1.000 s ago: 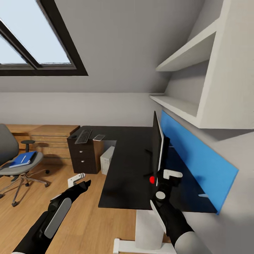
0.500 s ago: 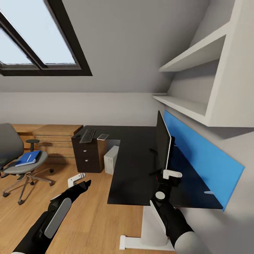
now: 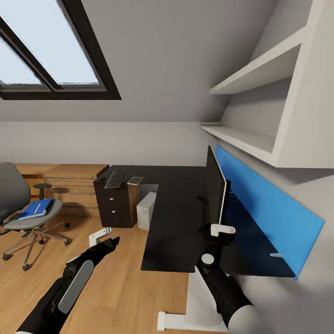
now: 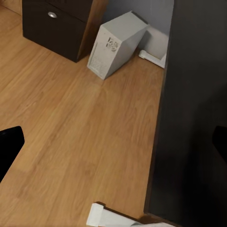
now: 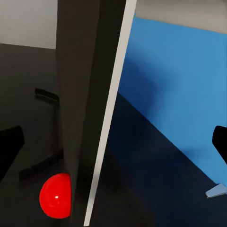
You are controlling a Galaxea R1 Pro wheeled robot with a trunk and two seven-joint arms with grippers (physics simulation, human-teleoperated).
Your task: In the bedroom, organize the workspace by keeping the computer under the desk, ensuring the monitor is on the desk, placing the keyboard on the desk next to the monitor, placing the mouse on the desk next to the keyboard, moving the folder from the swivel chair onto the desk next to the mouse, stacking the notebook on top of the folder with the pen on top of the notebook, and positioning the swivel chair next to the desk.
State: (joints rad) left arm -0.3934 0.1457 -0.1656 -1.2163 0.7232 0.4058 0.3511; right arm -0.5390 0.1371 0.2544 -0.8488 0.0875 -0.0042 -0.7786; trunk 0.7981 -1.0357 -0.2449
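The monitor [image 3: 215, 190] stands edge-on on the black desk [image 3: 176, 218], in front of a blue panel. My right gripper [image 3: 219, 232] is open at the monitor's near end; in the right wrist view its fingers straddle the monitor's edge [image 5: 94, 94], right gripper [image 5: 116, 142]. My left gripper [image 3: 105, 237] hangs open over the floor, left gripper [image 4: 113, 142]. On the desk's far wing lie the keyboard [image 3: 115, 178] and the grey notebook [image 3: 135, 180]. The computer [image 3: 146, 210] [image 4: 116, 45] stands under the desk. The swivel chair [image 3: 21, 208] carries the blue folder [image 3: 36, 208] with the pen [image 3: 40, 207].
Dark drawers [image 3: 112, 208] with silver knobs sit under the desk's far wing. A light wood cabinet [image 3: 69, 183] lines the back wall. White shelves [image 3: 250, 139] hang above the desk. The desk's white foot [image 3: 185, 320] rests on the wood floor [image 3: 116, 287]. A red marker [image 5: 56, 195] shows by the monitor.
The view swung a little at first, shifting the whole room rightward. Since then my right gripper has edged slightly left along the monitor's near end. The left arm has held still.
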